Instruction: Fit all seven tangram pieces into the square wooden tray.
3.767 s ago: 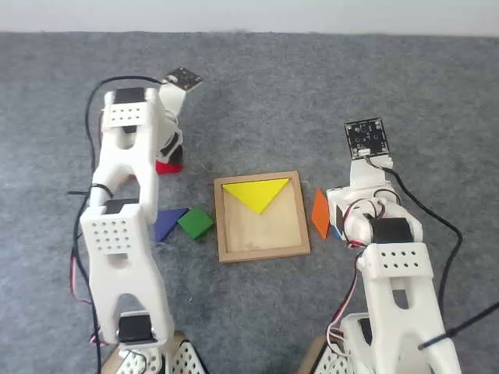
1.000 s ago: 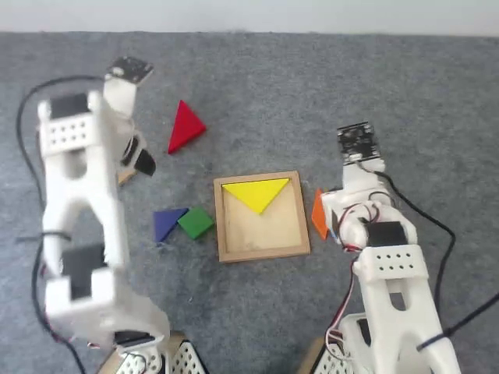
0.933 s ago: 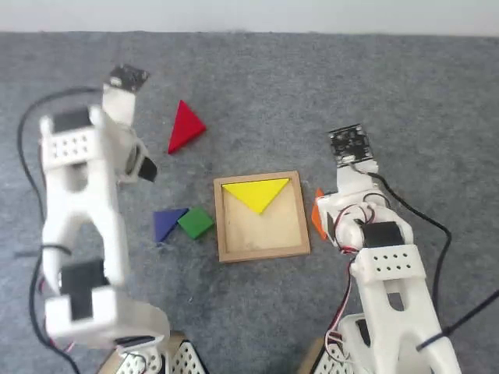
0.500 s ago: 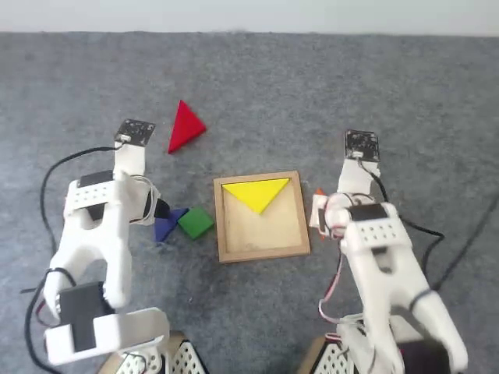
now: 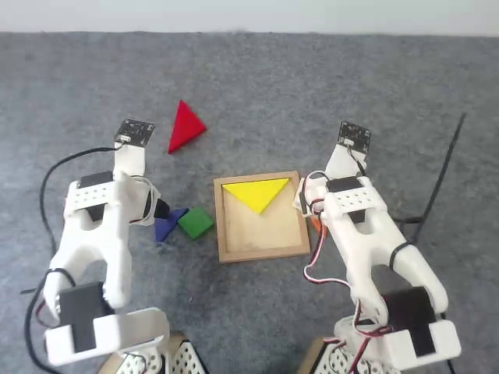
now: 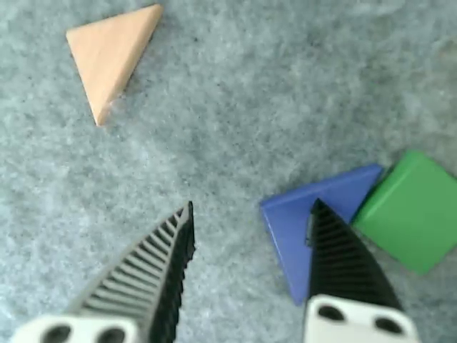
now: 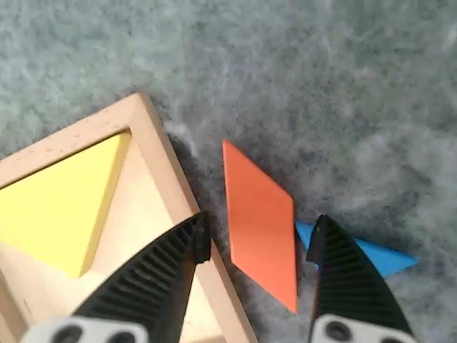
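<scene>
Grey felt tabletop (image 5: 312, 78), and from above the right arm (image 5: 366, 234) hides most of the orange parallelogram (image 7: 260, 225) beside the wooden tray (image 5: 261, 253) between the arms, one yellow triangle (image 5: 256, 193) inside. Both empty: left fingers (image 6: 168, 264) and right fingers (image 7: 164, 264) spread apart.

- We count five triangles: a yellow triangle (image 5: 255, 193), a red triangle (image 5: 185, 125), a dark blue triangle (image 6: 287, 216), a light blue triangle (image 7: 380, 256) and a bare wood triangle (image 6: 111, 46).
- We count one green square (image 5: 195, 222).
- We count one orange parallelogram (image 7: 260, 223).
- We count one wooden tray (image 5: 265, 251).
- We count two robot arms: the left arm (image 5: 97, 226) and the right arm (image 5: 366, 234).
</scene>
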You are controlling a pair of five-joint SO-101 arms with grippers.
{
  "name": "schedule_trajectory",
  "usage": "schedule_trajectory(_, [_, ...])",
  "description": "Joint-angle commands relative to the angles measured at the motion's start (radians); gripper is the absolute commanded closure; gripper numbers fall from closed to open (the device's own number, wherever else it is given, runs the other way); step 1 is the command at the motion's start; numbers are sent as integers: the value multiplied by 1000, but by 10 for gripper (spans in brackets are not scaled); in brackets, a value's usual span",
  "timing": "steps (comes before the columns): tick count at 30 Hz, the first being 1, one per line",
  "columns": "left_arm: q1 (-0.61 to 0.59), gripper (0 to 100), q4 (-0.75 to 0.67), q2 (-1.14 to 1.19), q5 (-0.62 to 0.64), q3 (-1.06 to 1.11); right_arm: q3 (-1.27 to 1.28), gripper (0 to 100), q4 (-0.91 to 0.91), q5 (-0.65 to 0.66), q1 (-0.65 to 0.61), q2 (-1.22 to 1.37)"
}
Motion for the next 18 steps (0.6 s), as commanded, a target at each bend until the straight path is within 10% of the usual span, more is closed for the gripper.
schedule_trajectory(1, [-6,757,-11,-26,9,-1,-38,772,12,-9,-7,1])
schedule_trajectory(18, [-8,757,-11,-26,9,-1,-104,868,-8,75,53,147])
